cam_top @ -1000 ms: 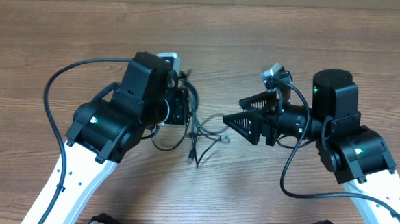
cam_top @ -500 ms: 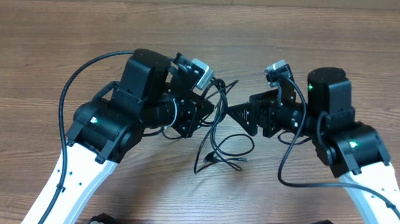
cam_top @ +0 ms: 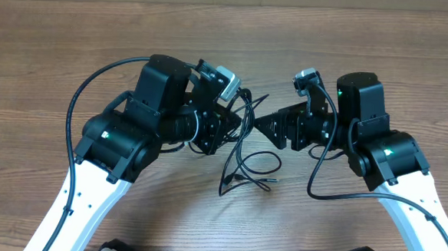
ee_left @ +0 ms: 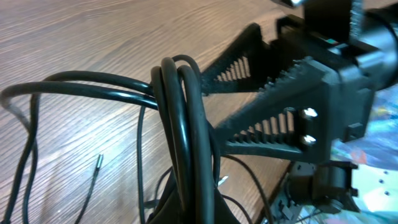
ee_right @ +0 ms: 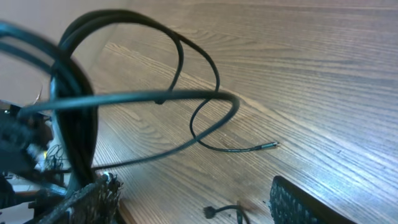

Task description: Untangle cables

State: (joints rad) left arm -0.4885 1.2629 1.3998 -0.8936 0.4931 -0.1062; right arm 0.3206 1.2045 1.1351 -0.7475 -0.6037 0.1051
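Cables (ee_left: 180, 134) dangle from left pincer (cam_top: 230, 123); right pincer (cam_top: 264, 127) just beside.

My left gripper (cam_top: 230, 126) sits left of the table's (cam_top: 366, 56) middle and my right gripper (cam_top: 264, 129) sits right of it, fingertips facing, near each other but apart. The cables (cam_top: 242, 146) are between them: the bunch is clamped in my left gripper, off the table, just in front of my spread right fingers (ee_left: 261, 124). Loops fall from there to the table on the side nearer my bases. A loose end (cam_top: 272, 179) lies there, below the right gripper.
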